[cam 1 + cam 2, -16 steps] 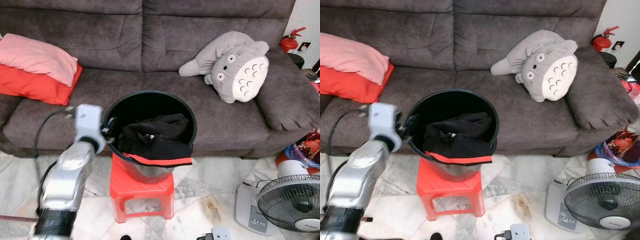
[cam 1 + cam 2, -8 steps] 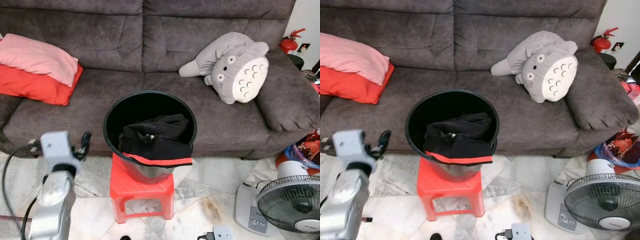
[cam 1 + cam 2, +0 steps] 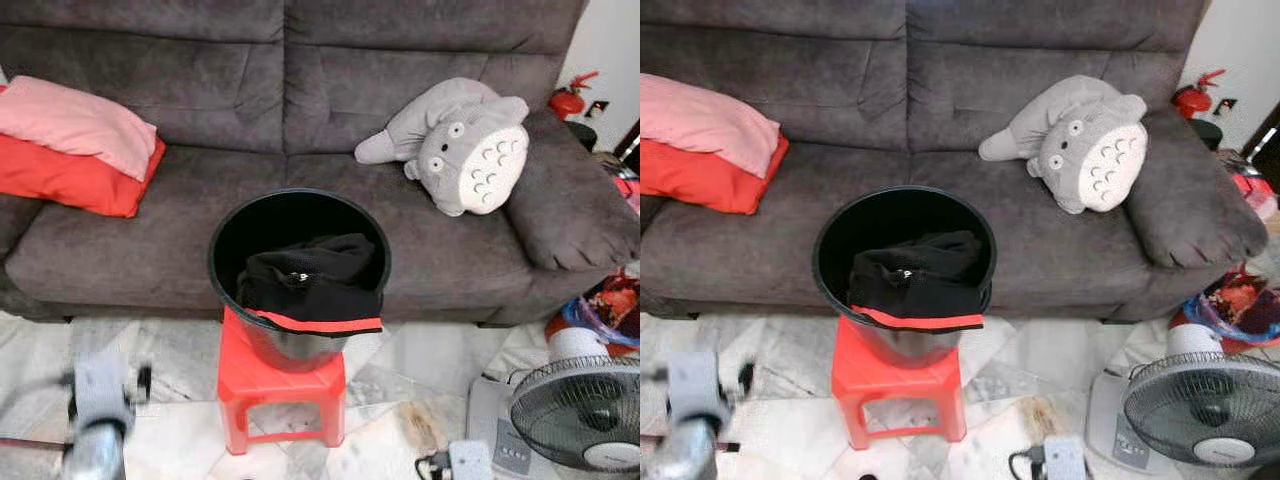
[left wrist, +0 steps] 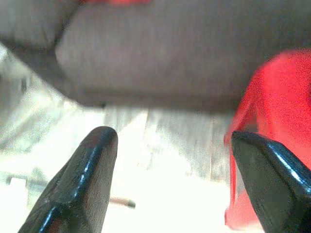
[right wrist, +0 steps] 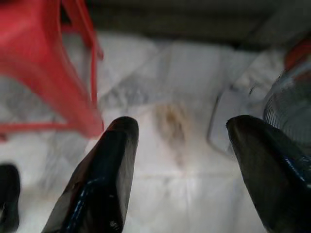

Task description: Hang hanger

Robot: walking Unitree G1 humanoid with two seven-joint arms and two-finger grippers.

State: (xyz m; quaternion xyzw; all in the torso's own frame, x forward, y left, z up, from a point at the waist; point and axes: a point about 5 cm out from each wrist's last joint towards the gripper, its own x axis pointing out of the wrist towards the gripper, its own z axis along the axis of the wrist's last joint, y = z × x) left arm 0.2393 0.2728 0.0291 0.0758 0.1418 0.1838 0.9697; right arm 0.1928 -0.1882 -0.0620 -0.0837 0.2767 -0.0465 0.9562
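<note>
A black bucket (image 3: 300, 215) stands on a red plastic stool (image 3: 280, 385) in front of the sofa. A black garment with a red hem (image 3: 312, 285) lies in it and hangs over the front rim. A small pale bit on the garment is too small to identify. My left gripper (image 3: 143, 380) is low at the bottom left, blurred, well away from the bucket. In the left wrist view the left gripper (image 4: 170, 138) is open and empty above the floor, beside the stool (image 4: 272, 121). My right gripper (image 5: 182, 126) is open and empty over the marble floor, near the stool (image 5: 43, 63).
A grey sofa (image 3: 200, 190) spans the back, with pink and red pillows (image 3: 75, 150) at the left and a grey plush toy (image 3: 470, 145) at the right. A floor fan (image 3: 575, 415) and my right gripper are at the bottom right.
My left arm has dropped from the bucket's left rim down toward the floor at the bottom left. The garment and bucket have not moved. The camera has shifted slightly.
</note>
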